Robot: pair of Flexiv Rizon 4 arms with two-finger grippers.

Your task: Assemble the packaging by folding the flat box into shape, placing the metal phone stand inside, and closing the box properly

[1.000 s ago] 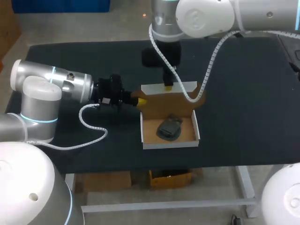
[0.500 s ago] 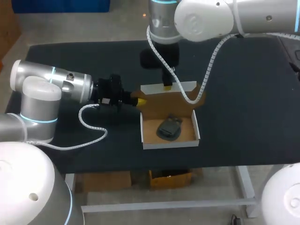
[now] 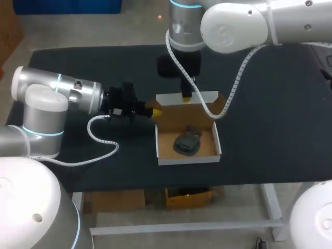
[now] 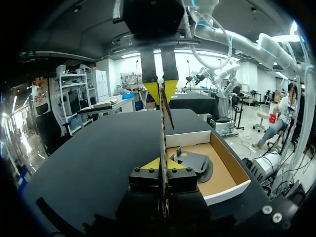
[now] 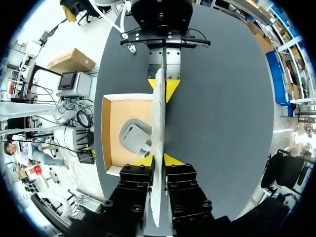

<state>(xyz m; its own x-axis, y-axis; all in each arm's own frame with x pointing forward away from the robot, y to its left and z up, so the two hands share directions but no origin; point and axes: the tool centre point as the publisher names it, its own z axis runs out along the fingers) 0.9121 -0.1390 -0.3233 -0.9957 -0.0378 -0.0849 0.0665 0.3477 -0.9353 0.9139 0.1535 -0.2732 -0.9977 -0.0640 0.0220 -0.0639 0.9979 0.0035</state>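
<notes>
Our box (image 3: 188, 160) sits in the middle of the frame on the black table (image 3: 270, 104). Its tray is open and the dark metal phone stand (image 3: 187, 141) lies flat inside, a little left of the tray's centre. The lid (image 3: 176, 113) stands upright along the tray's rear wall, brown inner face towards the lower edge of the frame, and its long axis runs left to right. Our right gripper (image 3: 185, 96) comes down from the top of the frame and is pinched on the lid's upper edge near its middle. Our left gripper (image 3: 155, 111) reaches in from the left and is clamped on the lid's left end, close to the tray's rear left corner. Both wrist views show the card edge-on between our yellow tips, with the tray and stand off to one side of it. We judge the stand is already packed and closing is the step in hand. The tray lies on the lower-frame side of the lid, so the panel must swing that way about its hinge at the rear wall. We think the right gripper, on the free edge, is best placed to lead, with the left steadying the end.
</notes>
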